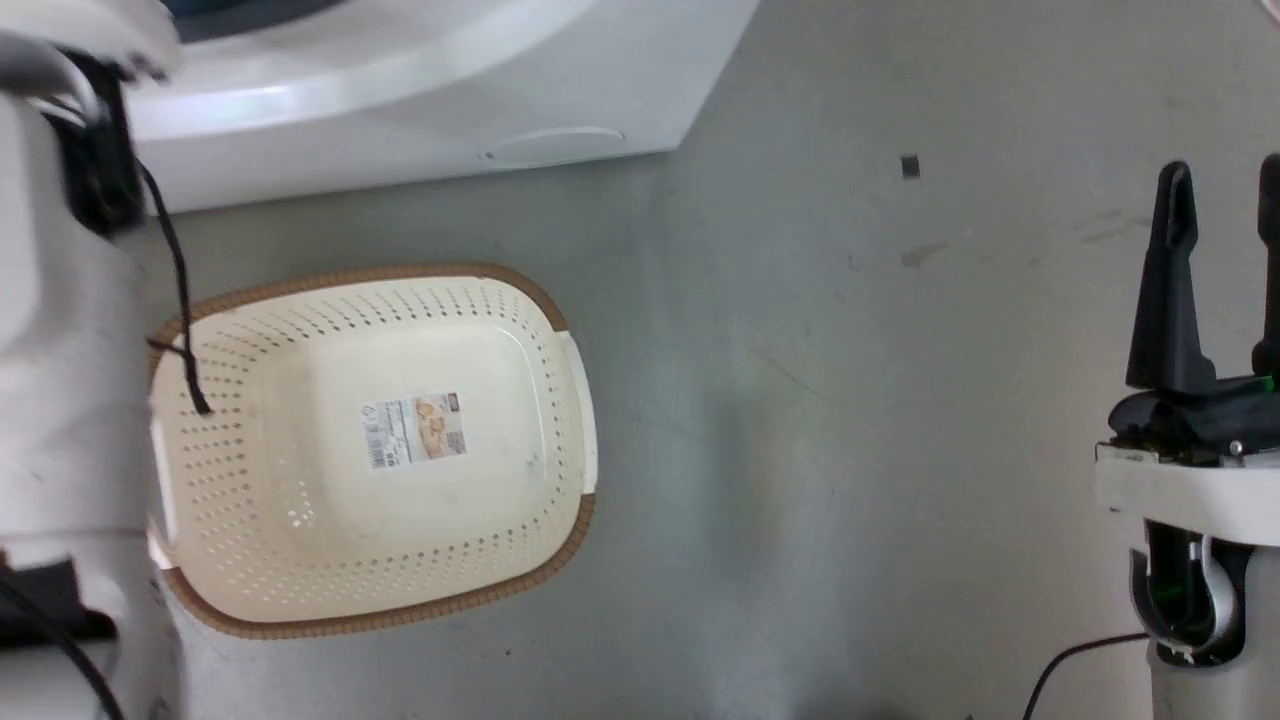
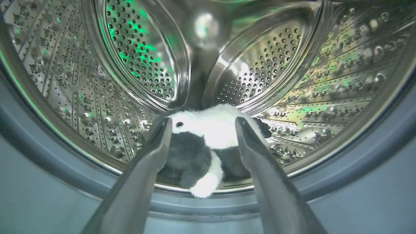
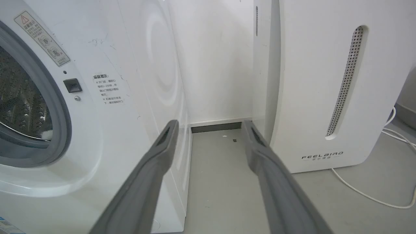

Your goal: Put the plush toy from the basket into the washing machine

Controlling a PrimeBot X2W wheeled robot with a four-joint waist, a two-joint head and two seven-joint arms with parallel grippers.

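Left wrist view is the one to check first. Closest in, the left gripper (image 2: 203,122) has its two fingers spread wide, pinching nothing. Just past the tips, the plush toy (image 2: 214,130) lies on the bottom of the washing machine (image 2: 325,81) drum, near the front, with one white paw (image 2: 203,190) drooping toward the drum lip. Can't tell for sure whether the fingertips brush the fur.

My read: the toy's in, so the job is basically done bar getting the arm out. To do that well I'd keep the fingers spread and back straight out along their own line. That way no fur gets caught and dragged out, and the arm steers clear of the grey gasket (image 2: 39,162). That paw sits close to the edge, so a gentle nudge deeper might be worth it, or a closing door could pinch it.

Head view fills in the other half. The basket (image 1: 250,480) sits on the floor (image 1: 850,400) with just its label sticker (image 1: 415,430) inside, and the washer's white front is beyond it. The right gripper (image 1: 1222,175) hangs off to the right, fingers apart, holding nothing.

Right wrist view gives the outside. The porthole is at the left, the white FEELBIRD appliance (image 3: 318,97) is across the gap, and there's wall behind.
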